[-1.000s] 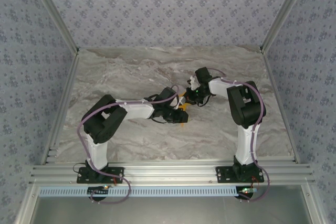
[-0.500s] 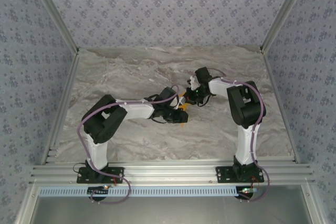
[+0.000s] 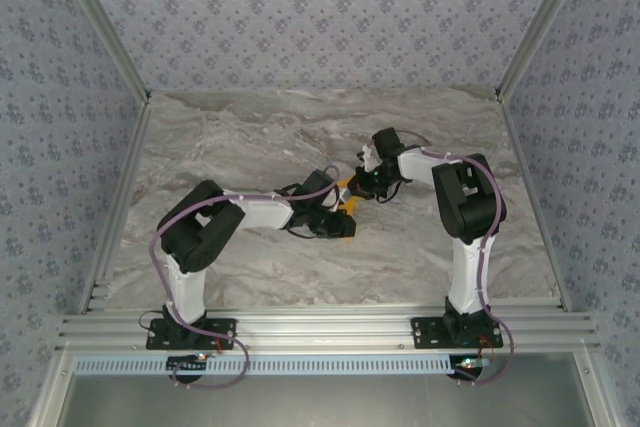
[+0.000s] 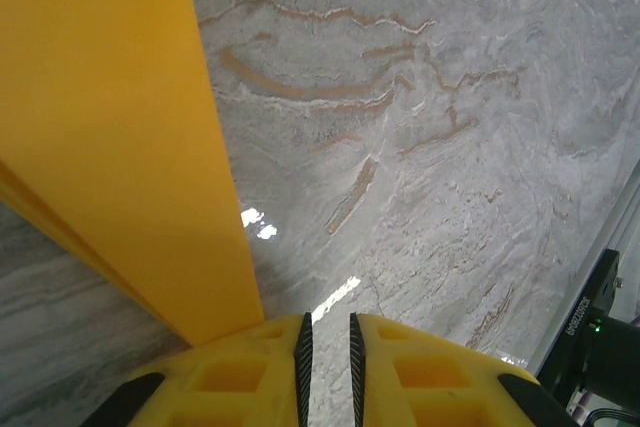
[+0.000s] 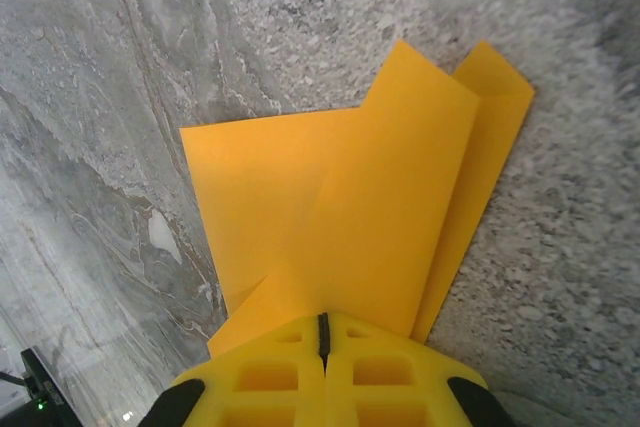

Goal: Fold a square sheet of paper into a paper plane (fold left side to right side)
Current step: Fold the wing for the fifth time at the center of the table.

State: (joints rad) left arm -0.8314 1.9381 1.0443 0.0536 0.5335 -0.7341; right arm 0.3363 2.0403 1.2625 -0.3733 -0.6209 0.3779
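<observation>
Plainly the square sheet of paper (image 5: 350,197) is no longer flat and single: it lies partly folded near the middle of the tabletop (image 3: 250,137), well away from every edge, between the two grippers. In the right wrist view we see overlapping layers with two corners pointing away.

The right gripper (image 5: 323,319) has its jaws pressed together, and the nearest flap runs straight into them, so we judge it is pinching that edge. The left gripper (image 4: 326,322) shows a narrow slit between its jaws with bare marble visible through it. The paper passes just beside its left finger, not between the two, so we see nothing held there.

We expect the paper to handle as very light, thin and limp. It will sag from a single pinch, and it will probably skate on the smooth marble if pushed rather than pinned. It creases readily and keeps a crease, so a stray squeeze would likely leave a mark, and a hard tug could tear it.

We would take it at a free edge or corner of the top layer — never mid-panel — while the other gripper presses the layers down close beside the intended fold line.
</observation>
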